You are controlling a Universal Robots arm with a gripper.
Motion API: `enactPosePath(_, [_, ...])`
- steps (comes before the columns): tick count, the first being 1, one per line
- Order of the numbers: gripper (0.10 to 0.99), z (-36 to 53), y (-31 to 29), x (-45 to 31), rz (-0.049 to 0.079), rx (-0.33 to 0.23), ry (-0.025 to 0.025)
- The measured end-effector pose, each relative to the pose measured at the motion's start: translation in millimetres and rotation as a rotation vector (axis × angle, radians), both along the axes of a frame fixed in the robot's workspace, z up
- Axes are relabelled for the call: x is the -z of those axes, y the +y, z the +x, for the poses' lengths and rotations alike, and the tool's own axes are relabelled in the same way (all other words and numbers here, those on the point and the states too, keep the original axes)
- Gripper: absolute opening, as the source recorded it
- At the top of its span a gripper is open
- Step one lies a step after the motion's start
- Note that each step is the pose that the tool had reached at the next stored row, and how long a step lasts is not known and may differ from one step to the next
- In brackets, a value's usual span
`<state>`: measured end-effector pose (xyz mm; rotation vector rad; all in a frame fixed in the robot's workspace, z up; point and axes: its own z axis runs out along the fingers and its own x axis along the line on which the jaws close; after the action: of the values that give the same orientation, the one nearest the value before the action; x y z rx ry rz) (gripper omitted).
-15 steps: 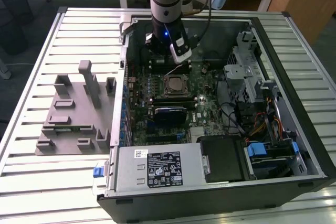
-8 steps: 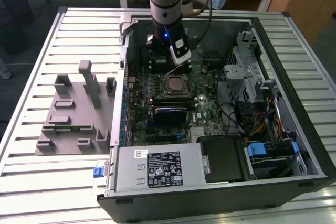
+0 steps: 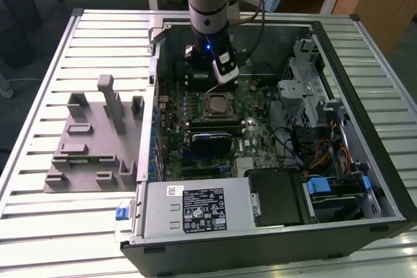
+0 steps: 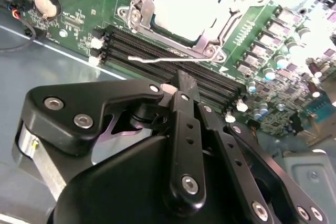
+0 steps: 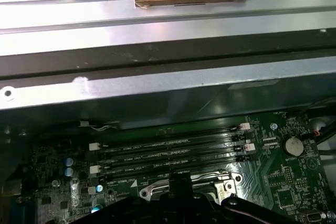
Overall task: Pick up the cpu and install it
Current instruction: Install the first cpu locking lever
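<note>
The cpu (image 3: 217, 105) lies flat in the socket in the middle of the motherboard (image 3: 260, 128), inside the open computer case (image 3: 365, 128). In the second wrist view, the cpu (image 4: 184, 4) shows a shiny silver top inside the metal socket frame (image 4: 137, 18). A thin wire lever (image 4: 157, 59) sticks out beside the frame. My gripper (image 3: 208, 75) hangs just behind the socket, toward the back of the case, above the memory slots (image 4: 157, 51). The gripper (image 4: 178, 80) looks shut, with nothing visible between its tips. Its dark tip (image 5: 178, 179) stands over the socket frame's edge (image 5: 231, 181).
A grey slotted plastic tray (image 3: 91, 144) lies on the slatted table (image 3: 39, 219), at the exterior view's left of the case. Inside the case are the power supply (image 3: 195, 209) at the front, a drive cage (image 3: 303, 89) and cables (image 3: 319, 154) at the exterior view's right.
</note>
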<state>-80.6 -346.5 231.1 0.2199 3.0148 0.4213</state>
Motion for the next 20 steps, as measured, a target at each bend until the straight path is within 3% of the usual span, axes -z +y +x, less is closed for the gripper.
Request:
enactPosePath(10, [0.106, 9.5, 0.9, 13.4, 0.000, 0.002, 0.0001])
enactPosePath(20, [0.106, 12.3, 2.1, 16.2, 0.000, 0.002, 0.0002])
